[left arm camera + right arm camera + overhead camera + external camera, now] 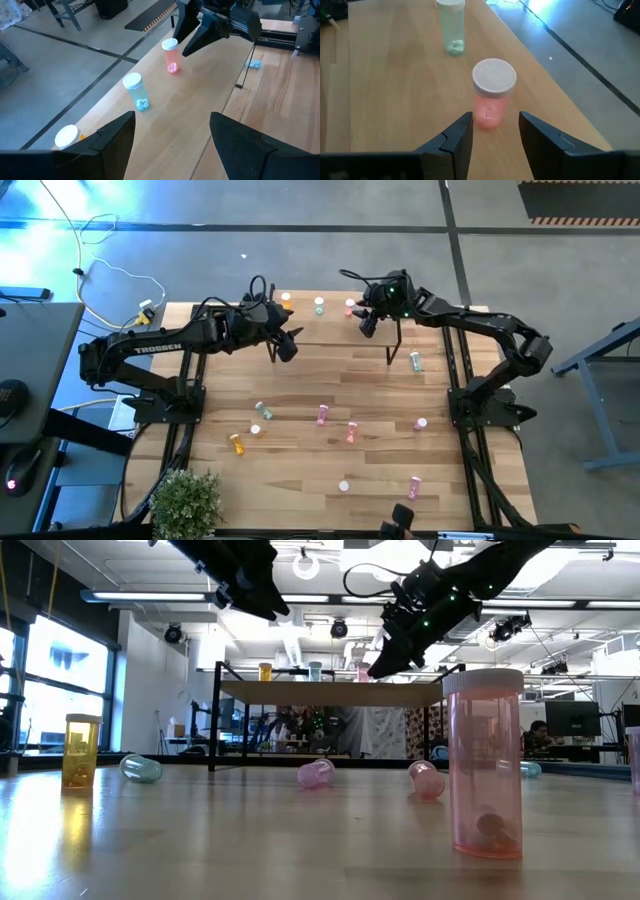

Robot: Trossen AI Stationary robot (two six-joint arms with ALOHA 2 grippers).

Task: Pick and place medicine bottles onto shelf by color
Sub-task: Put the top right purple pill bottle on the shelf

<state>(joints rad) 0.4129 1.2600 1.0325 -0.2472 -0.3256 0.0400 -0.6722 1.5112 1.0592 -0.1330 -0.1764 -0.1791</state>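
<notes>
Grey concrete floor surrounds the large wooden table (300, 470), which carries both dark arms and a small potted plant (185, 502) at its near left corner. At the far edge of the table stands the shelf (330, 328), a small light-wood board on thin black legs.

Three medicine bottles stand upright in a row along the far side of the shelf: an orange bottle (286, 301) on the left, a pale green bottle (319, 306) in the middle and a salmon-red bottle (350, 307) on the right. They are apart from each other.

The right gripper (367, 321) hangs over the right part of the shelf, just beside the salmon-red bottle. In the right wrist view this bottle (492, 95) stands just beyond the fingertips (465, 122), and the jaws are open with a gap about as wide as the bottle. They do not touch it.

The left gripper (283, 345) is over the left part of the shelf, near its front edge. Its jaws are wide open and hold nothing.

Other bottles remain on the table in front of the shelf. A green bottle (416, 361) lies near the right leg of the shelf. Another green one (264, 411) and an orange one (237, 444) are at the left. Several pink bottles (322, 415) are scattered in the middle and nearer part.
</notes>
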